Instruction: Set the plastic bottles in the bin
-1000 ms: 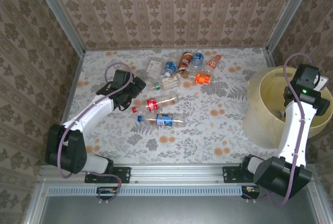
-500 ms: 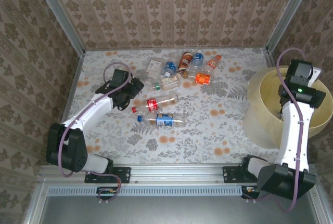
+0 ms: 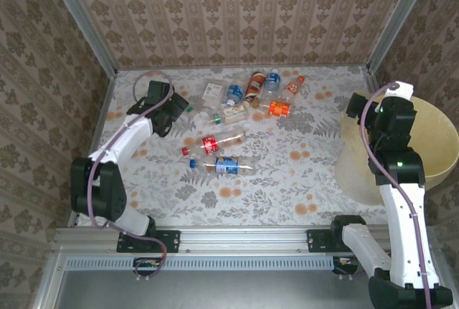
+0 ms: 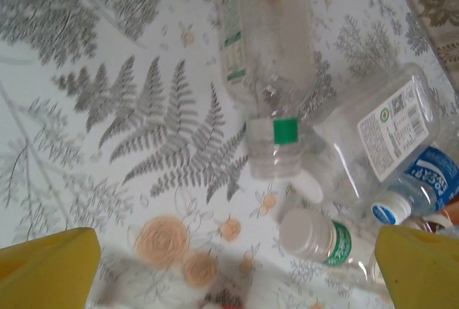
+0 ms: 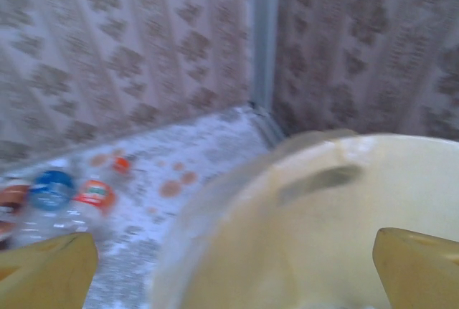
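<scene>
About ten plastic bottles [image 3: 219, 141] lie on the desk [image 3: 301, 173] left of the one bin [image 3: 353, 165]; their tight cluster prevents an exact count.

the small clear plastic bottles [image 4: 271, 51] look glossy and crinkled; the large round pale-yellow plastic bin [image 3: 353, 162] is smooth and dull; the floral-printed desk [image 3: 301, 180] looks matt.

A robot test booth dressed like a home
Wallpapered panels [image 3: 237, 15] sit in bare aluminium framing [image 3: 80, 18], the table [image 3: 301, 180] wears a floral print, and the left arm [image 3: 122, 144] and right arm [image 3: 401, 201] are bolted to a metal rail [image 3: 244, 241].
</scene>
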Robot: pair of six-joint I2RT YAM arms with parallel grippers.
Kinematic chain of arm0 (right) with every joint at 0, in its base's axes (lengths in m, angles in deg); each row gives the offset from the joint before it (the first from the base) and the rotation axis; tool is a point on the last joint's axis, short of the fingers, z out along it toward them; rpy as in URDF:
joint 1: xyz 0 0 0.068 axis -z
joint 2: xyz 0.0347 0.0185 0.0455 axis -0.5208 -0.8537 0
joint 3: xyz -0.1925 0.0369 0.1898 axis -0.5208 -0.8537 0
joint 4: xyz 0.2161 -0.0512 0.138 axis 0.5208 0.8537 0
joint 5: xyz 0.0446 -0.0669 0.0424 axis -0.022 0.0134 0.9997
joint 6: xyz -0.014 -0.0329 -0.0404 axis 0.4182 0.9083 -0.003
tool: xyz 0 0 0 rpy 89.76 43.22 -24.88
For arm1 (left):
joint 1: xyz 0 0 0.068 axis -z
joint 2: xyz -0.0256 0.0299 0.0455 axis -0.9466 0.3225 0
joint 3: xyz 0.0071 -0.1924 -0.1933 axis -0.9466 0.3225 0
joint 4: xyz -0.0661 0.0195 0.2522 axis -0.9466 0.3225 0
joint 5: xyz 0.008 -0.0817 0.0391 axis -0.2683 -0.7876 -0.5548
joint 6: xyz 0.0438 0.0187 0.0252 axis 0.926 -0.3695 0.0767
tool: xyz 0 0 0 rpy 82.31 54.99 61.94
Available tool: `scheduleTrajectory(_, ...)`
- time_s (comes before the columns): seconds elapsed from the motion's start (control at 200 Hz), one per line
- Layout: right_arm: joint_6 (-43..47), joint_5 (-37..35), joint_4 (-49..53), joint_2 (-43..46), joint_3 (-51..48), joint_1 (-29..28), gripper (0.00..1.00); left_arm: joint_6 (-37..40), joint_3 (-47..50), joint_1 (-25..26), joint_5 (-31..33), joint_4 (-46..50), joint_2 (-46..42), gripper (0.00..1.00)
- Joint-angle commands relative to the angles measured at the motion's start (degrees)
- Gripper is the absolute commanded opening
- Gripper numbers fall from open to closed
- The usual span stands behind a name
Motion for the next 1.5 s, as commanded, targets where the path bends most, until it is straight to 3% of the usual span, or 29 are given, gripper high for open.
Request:
scheduleTrajectory(0.0, -2.58, 14.50, -11.22, 2.84, -4.11, -1.46, 1.00, 5.98, -6.77, -1.14, 4.46, 0.40, 5.68, 1.00)
scheduleTrajectory(0.105, -4.02, 24.97, -17.10, 5.43, -8.44, -2.76, 1.00, 8.34, -14.72, -2.28, 9.88, 4.05, 12.88, 1.00)
scheduleTrajectory(0.235, -8.08, 33.58, -24.91, 6.65, -13.56, -5.43, 1.00, 11.21, -25.58, -4.08, 10.52, 7.21, 22.30, 1.00)
scheduleTrajectory(0.365, -5.08, 29.77, -24.38, 6.26, -14.44, -10.59, 1.00, 11.51, -38.03, -4.41, 13.60, 15.06, 31.83, 1.00)
scheduleTrajectory(0.58, 0.23, 25.25, -20.09, 4.29, -12.41, -16.74, 1.00, 9.67, -49.83, -5.07, 10.13, 19.26, 43.15, 1.00)
scheduleTrajectory(0.82, 4.82, 19.48, -15.61, 3.79, -10.55, -19.21, 1.00, 6.04, -49.43, -5.42, 6.54, 15.67, 46.52, 0.99)
scheduleTrajectory(1.495, 8.09, 18.15, -12.52, 2.89, -9.94, -22.22, 1.00, 8.42, -38.67, -6.92, 0.08, 1.87, 44.93, 0.64)
